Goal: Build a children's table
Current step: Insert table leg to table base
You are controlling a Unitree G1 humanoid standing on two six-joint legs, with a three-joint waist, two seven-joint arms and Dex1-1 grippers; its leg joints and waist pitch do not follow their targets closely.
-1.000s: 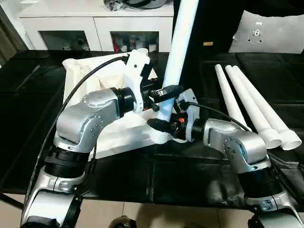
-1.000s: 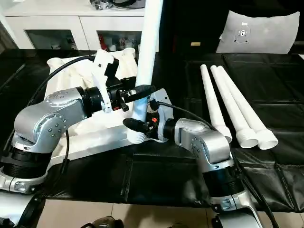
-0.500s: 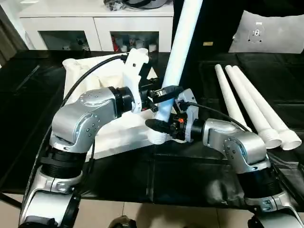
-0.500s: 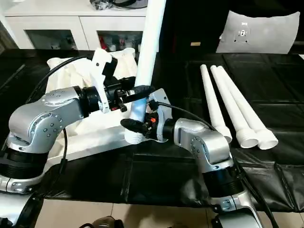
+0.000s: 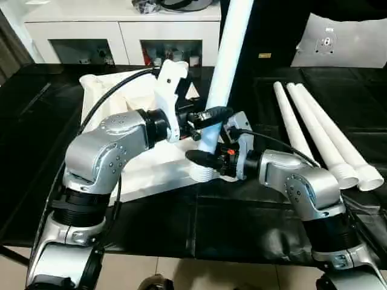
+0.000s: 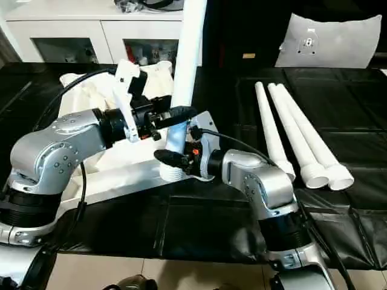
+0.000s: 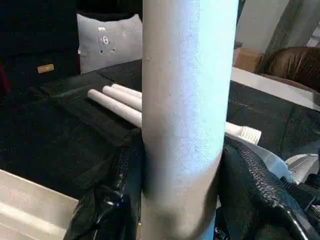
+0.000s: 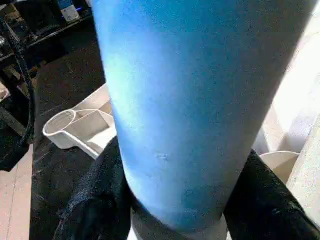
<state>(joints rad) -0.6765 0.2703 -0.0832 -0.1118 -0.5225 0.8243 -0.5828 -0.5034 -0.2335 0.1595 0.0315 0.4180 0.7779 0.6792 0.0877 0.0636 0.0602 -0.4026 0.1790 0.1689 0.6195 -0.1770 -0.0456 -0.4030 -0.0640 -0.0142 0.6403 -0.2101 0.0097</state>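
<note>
The white table top [image 5: 142, 176] lies tilted on the black cloth, its near corner socket [image 5: 204, 175] towards me. One white leg [image 5: 228, 54] stands nearly upright with its thick end at that socket. My left gripper [image 5: 210, 115] is shut on the leg a little above its base, with the leg [image 7: 185, 125] between its black fingers [image 7: 112, 200]. My right gripper [image 5: 205, 159] is shut on the same leg just below, close to the socket, its fingers [image 8: 95, 200] around the leg [image 8: 190, 100]. Three more legs [image 5: 314, 130] lie side by side at the right.
A white cabinet with glass doors [image 5: 121, 36] stands behind the table. A grey-white cushion [image 5: 341, 39] leans at the back right. Black cloth [image 5: 242, 223] covers the work surface up to its front edge. A brown seat [image 7: 295, 62] lies beyond the table.
The leg's base has shifted slightly at the corner socket, and my left wrist has turned and risen a little. Both grippers keep their hold on the leg.
</note>
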